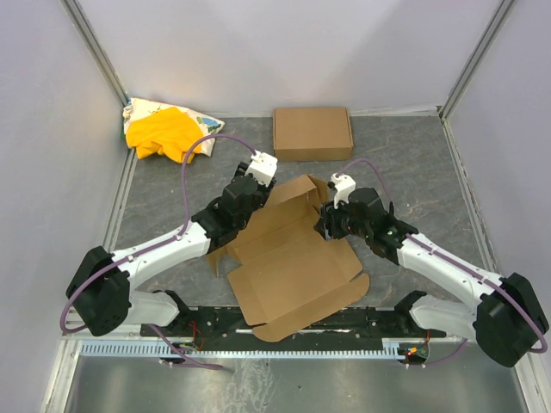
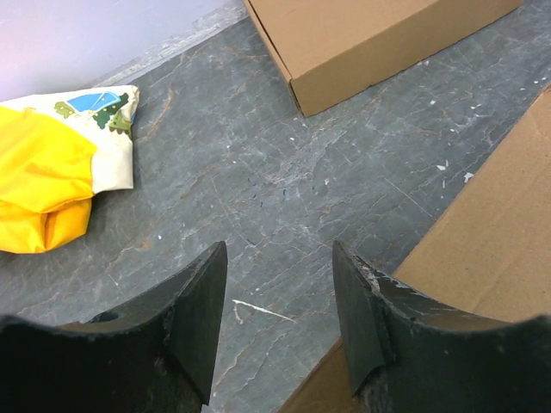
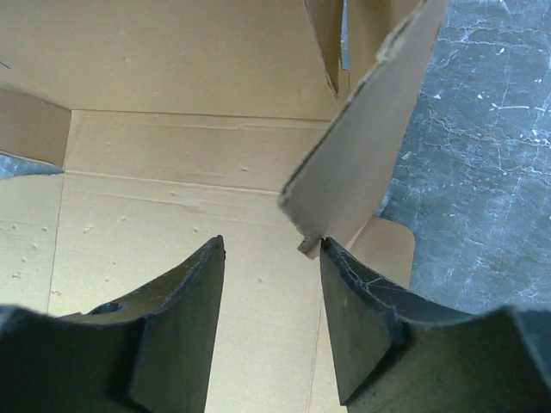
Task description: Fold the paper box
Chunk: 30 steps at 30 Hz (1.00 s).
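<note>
When viewed from above, shows the paper box (image 1: 293, 275) spread open as a creased brown sheet at the centre of the bench (image 1: 413, 155), reaching from the middle toward 6 o'clock, close to the arm bases. Shows its far part, toward 12 o'clock, bent up off the bench, with one flap (image 3: 353, 163) tilted upward on the 3 o'clock side. Places the left jaws at the sheet's 10 o'clock edge, set moderately apart with nothing between them. From the left wrist, looks past the dark fingers (image 2: 194, 310) to bare bench in the gap and to the sheet's edge (image 2: 491, 249) just beside the right-hand finger; cannot tell whether touching. Places the right jaws at the sheet's 2 o'clock side, likewise parted and gripping nothing, hanging over the inner face of the sheet, with the tilted flap's lower corner right at the tip of the right-hand finger (image 3: 362, 318). Leaves a second cardboard box (image 1: 312, 132), closed and flat, at 12 o'clock by the back wall, well apart from the sheet. Leaves also a yellow cloth bundle (image 1: 164, 133), lying on patterned white fabric, at 10 o'clock in the far left corner.
</note>
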Motion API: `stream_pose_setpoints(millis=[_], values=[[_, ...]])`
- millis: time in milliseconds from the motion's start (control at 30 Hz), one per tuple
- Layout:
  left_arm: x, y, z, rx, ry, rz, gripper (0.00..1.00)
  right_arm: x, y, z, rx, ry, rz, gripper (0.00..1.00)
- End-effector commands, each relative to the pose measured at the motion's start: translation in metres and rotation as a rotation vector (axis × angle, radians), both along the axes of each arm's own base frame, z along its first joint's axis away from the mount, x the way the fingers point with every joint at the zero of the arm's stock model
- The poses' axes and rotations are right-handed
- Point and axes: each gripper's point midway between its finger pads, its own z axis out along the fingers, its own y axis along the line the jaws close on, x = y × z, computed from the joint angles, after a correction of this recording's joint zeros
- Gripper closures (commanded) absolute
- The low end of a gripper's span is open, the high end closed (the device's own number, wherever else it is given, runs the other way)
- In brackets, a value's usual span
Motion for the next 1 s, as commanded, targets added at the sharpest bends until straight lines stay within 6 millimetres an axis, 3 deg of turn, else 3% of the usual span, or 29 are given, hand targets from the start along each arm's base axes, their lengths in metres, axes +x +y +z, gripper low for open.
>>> stream_pose_setpoints(millis=[0, 133, 367, 500, 567, 667, 767, 867, 967], values=[[-0.003, -0.011, 0.003, -0.056, 0.03, -0.029, 0.41, 0.003, 0.009, 0.037, 0.052, -0.101, 0.051, 0.43], [-0.003, -0.012, 0.001, -0.054, 0.038, -0.035, 0.41, 0.005, -0.002, 0.059, 0.044, -0.179, 0.021, 0.42], [-0.003, -0.013, -0.001, -0.052, 0.044, -0.04, 0.42, 0.018, -0.059, 0.116, 0.029, -0.405, -0.24, 0.4], [-0.004, -0.015, -0.001, -0.052, 0.048, -0.047, 0.42, 0.028, -0.089, 0.13, 0.046, -0.454, -0.394, 0.4], [-0.004, -0.015, -0.001, -0.053, 0.048, -0.049, 0.42, 0.038, -0.105, 0.124, 0.023, -0.427, -0.483, 0.4], [-0.004, -0.016, -0.001, -0.054, 0.05, -0.056, 0.42, 0.06, -0.111, 0.097, -0.033, -0.319, -0.488, 0.39], [-0.005, -0.018, -0.002, -0.053, 0.055, -0.062, 0.42, 0.077, -0.097, 0.069, -0.031, -0.238, -0.393, 0.39], [-0.005, -0.017, -0.002, -0.049, 0.055, -0.062, 0.43, 0.076, -0.067, 0.061, 0.066, -0.247, -0.205, 0.39], [-0.005, -0.017, -0.003, -0.048, 0.056, -0.061, 0.43, 0.073, -0.059, 0.057, 0.106, -0.267, -0.13, 0.39]])
